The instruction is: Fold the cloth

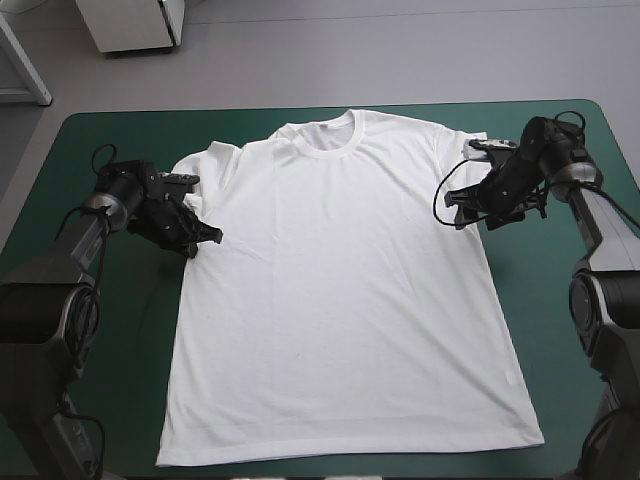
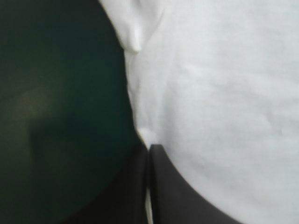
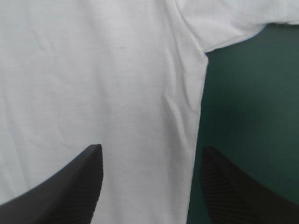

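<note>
The white T-shirt (image 1: 340,280) lies spread flat in the middle of the picture from above. It rests on the teal-green cover (image 1: 150,125), with its neck hole near the top and its hem near the bottom.

At the middle left of that picture, the left gripper (image 1: 205,237) sits at the shirt's side edge, just under the sleeve (image 1: 205,165). In its own view its black fingers (image 2: 187,200) are pressed together, with a thin white strip of cloth between them. So it is pinching the T-shirt. The pinch looks tiny and sits right at the very edge. I think a hard or quick pull could make the cloth slip out. It might also hold only the top layer, and then the back of the shirt would stay on the table.

At the upper right of the picture from above, the right gripper (image 1: 455,205) is by the other side edge, under the other sleeve (image 1: 465,140). Its fingers (image 3: 70,191) stand wide apart and hold nothing. The shirt's edge runs between them, one finger over white and one over green. If they close too high, they may miss the cloth.

If only one side goes up, the shirt could drag, twist and wrinkle, and the fold would come out crooked.
</note>
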Controlling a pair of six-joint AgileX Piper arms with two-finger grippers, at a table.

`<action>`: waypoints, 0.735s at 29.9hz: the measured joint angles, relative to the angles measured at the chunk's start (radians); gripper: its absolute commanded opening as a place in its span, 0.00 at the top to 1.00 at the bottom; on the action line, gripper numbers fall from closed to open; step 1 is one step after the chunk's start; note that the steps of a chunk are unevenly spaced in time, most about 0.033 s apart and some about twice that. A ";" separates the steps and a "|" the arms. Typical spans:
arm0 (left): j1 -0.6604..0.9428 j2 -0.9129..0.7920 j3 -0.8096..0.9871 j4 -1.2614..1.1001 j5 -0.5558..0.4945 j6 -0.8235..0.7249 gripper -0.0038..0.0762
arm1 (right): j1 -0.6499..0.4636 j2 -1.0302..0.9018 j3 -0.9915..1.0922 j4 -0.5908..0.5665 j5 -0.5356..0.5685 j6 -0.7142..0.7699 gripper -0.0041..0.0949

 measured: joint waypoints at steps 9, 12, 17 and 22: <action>-0.027 0.004 -0.004 -0.046 0.005 0.026 0.96 | 0.000 0.081 -0.001 -0.004 -0.018 -0.008 0.38; -0.038 0.004 -0.007 -0.046 0.008 0.028 0.96 | 0.000 0.096 -0.005 -0.005 -0.025 -0.012 0.38; -0.046 0.005 -0.008 -0.049 0.009 0.038 0.96 | -0.003 0.107 -0.012 0.002 -0.028 -0.012 0.46; -0.046 0.006 -0.008 -0.052 0.010 0.046 0.96 | -0.009 0.118 -0.021 -0.012 -0.013 -0.012 0.76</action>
